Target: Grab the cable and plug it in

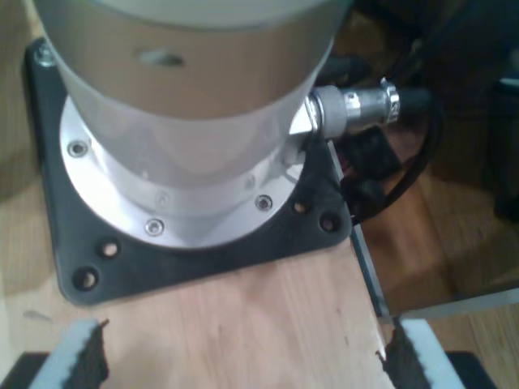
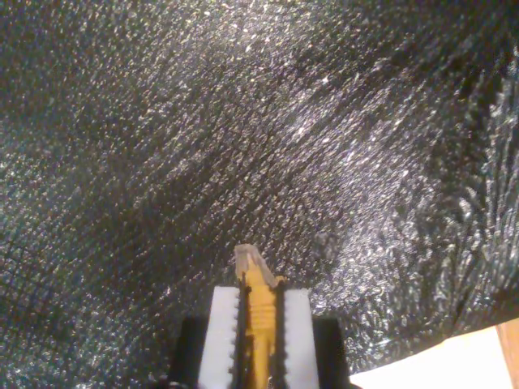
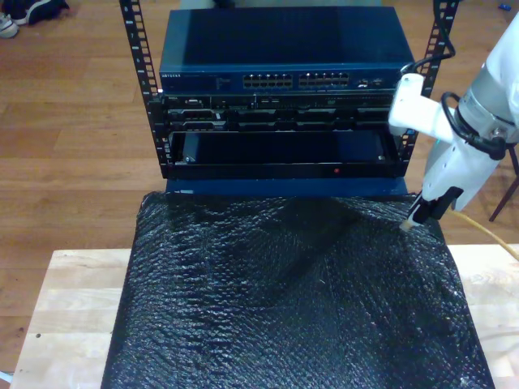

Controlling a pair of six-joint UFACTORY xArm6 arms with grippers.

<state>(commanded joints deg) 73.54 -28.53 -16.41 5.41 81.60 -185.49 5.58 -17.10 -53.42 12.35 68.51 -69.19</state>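
Observation:
My second gripper (image 2: 258, 320) is shut on the yellow cable (image 2: 259, 312). The cable's clear plug (image 2: 250, 259) sticks out past the white fingertips (image 2: 220, 328), over the black mat. At the exterior view's right, my second gripper (image 3: 415, 215) hangs just above the mat's far right corner, in front of the rack. The plug (image 3: 405, 226) shows at its tip, and the cable (image 3: 489, 232) trails off toward that view's right edge. My first gripper (image 1: 247, 356) stands open with nothing between its fingers, over a wooden surface and facing an arm's round metal base (image 1: 190, 130).
A rack holds a blue network switch (image 3: 284, 79) with rows of ports, with more units below it. A black bubble-textured mat (image 3: 292, 300) covers the wooden table (image 3: 69, 300). Thick black cables (image 1: 418, 154) and a metal connector sit beside the arm base on its black plate (image 1: 203, 263).

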